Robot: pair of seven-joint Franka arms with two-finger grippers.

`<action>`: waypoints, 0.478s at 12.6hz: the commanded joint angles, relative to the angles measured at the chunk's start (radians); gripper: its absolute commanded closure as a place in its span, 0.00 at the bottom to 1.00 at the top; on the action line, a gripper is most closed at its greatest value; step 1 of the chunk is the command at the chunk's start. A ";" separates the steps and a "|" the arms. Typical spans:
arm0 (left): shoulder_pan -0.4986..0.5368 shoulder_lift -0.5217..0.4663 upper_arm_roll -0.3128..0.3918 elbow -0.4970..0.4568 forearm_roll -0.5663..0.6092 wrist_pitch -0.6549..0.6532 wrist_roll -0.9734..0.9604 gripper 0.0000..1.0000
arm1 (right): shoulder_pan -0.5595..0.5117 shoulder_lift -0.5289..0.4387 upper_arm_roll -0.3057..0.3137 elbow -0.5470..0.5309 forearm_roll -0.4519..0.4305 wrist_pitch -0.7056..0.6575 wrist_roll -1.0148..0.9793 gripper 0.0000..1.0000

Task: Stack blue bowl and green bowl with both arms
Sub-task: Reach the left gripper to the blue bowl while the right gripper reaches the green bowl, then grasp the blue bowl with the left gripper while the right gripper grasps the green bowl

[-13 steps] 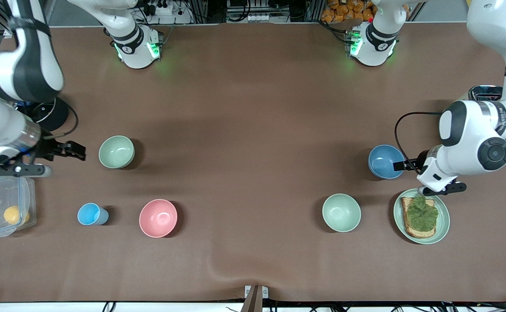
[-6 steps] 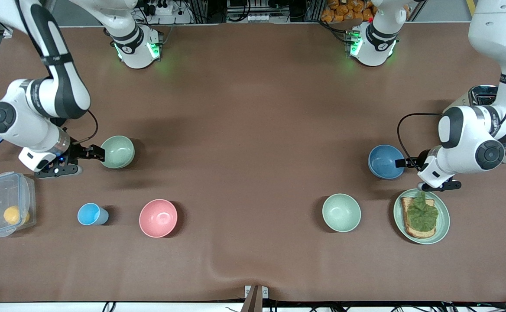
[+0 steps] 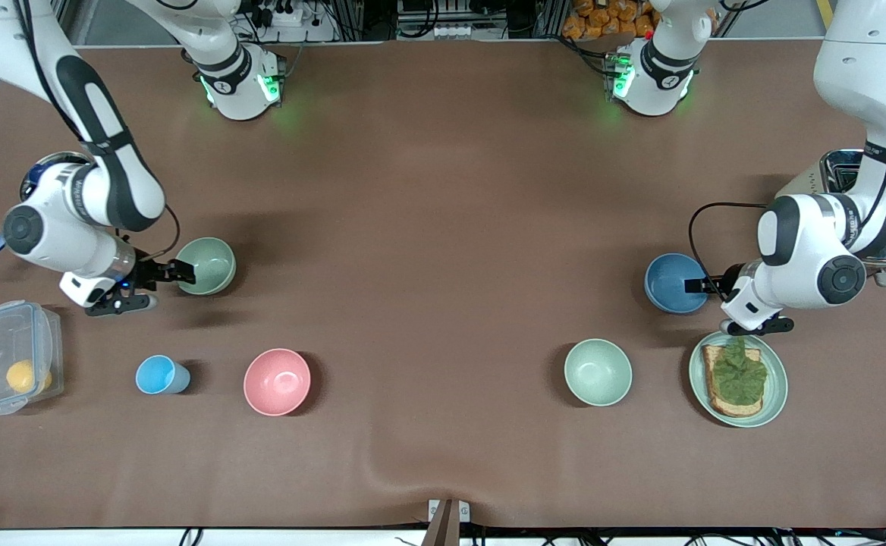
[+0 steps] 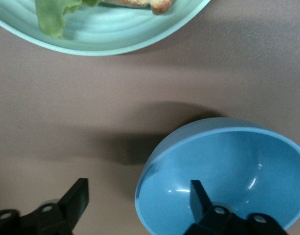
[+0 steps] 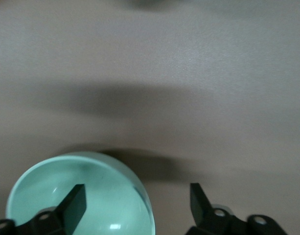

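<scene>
**Op:** Where's your left gripper rn?

**Me:** My left gripper is low at the blue bowl, on the side toward my arm's end of the table. Jaws wide. In the left wrist view my gripper straddles the bowl's rim: one finger is inside and the other is outside over bare table. No squeeze on the wall.

**Op:** And the right one?

**Me:** Same deal. My right gripper is at the green bowl, jaws wide. The right wrist view shows one finger inside the bowl and the other outside, w/ the rim btwn them.

**Op:** Bowls sitting where?

**Me:** Both upright on the table and well apart. The blue one is toward the left arm's end. It's farther from the front cam than the plate w/ toast and lettuce, which lies near it. The green one is toward the right arm's end, farther from the cam than the pink bowl and the blue cup.

**Op:** Anything else around?

**Me:** A paler green bowl sits beside the plate, toward the middle of the table. A clear box w/ something yellow in it is at the right arm's end, beside the cup. A shiny toaster is at the left arm's end, partly hidden by my arm. The plate's edge also shows in the left wrist view.
</scene>
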 commanded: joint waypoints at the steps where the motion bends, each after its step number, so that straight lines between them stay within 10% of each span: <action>1: 0.010 0.008 -0.008 -0.003 0.010 0.013 0.009 0.36 | -0.009 0.013 0.008 -0.033 0.020 0.059 -0.060 0.51; 3: 0.008 0.014 -0.008 0.000 0.010 0.011 0.008 0.62 | -0.020 0.013 0.009 -0.031 0.020 0.055 -0.074 0.97; 6: 0.007 0.014 -0.008 0.001 0.005 0.011 0.009 1.00 | -0.014 0.009 0.012 -0.031 0.026 0.033 -0.060 1.00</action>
